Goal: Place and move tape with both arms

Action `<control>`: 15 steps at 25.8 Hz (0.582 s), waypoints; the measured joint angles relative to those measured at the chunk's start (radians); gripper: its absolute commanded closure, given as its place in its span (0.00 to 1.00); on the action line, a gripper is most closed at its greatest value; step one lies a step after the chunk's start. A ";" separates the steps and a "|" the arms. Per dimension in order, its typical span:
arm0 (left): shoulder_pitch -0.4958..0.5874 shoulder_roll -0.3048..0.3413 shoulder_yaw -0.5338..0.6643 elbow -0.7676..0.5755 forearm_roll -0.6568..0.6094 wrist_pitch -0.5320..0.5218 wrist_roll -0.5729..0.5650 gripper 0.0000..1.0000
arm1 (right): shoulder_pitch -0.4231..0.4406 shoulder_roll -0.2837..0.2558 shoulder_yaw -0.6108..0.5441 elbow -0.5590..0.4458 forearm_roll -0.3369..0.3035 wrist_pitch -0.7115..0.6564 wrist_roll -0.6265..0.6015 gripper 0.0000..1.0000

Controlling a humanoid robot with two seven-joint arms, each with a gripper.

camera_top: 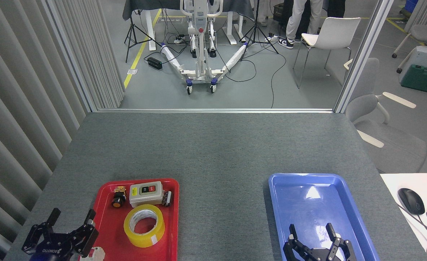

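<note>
The yellow tape roll (144,225) with its white core lies flat in the red tray (109,232) at the front left of the table. My left gripper (70,220) is open at the tray's left edge, a hand's width left of the tape, with nothing between its fingers. Over the near part of the blue tray (282,188) at the front right, my right gripper (311,232) stands open and empty. Both arms are mostly cut off by the bottom edge.
In the red tray behind the tape sit a beige switch box (146,194), a black round button part (118,197) and a small connector (168,198). Grey felt table (213,152) stretches ahead. A mouse (410,201) lies on a white desk at right.
</note>
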 measured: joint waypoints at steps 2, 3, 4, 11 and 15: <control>0.000 -0.001 0.000 0.000 0.000 0.000 0.000 0.00 | 0.000 0.000 0.000 0.000 0.000 0.000 0.000 0.00; 0.000 -0.001 0.000 0.000 0.000 0.000 0.000 0.00 | 0.000 0.000 0.000 -0.001 0.000 0.000 0.000 0.00; 0.000 -0.002 0.000 0.000 0.000 0.000 0.000 0.00 | 0.000 0.000 0.000 -0.001 0.000 0.000 0.000 0.00; -0.001 -0.003 0.001 0.002 0.000 0.005 -0.004 0.00 | 0.000 0.001 -0.001 -0.002 -0.001 0.001 -0.020 0.00; -0.002 -0.003 0.001 0.001 0.001 0.006 -0.004 0.00 | -0.001 0.002 -0.001 -0.002 -0.001 0.001 -0.028 0.00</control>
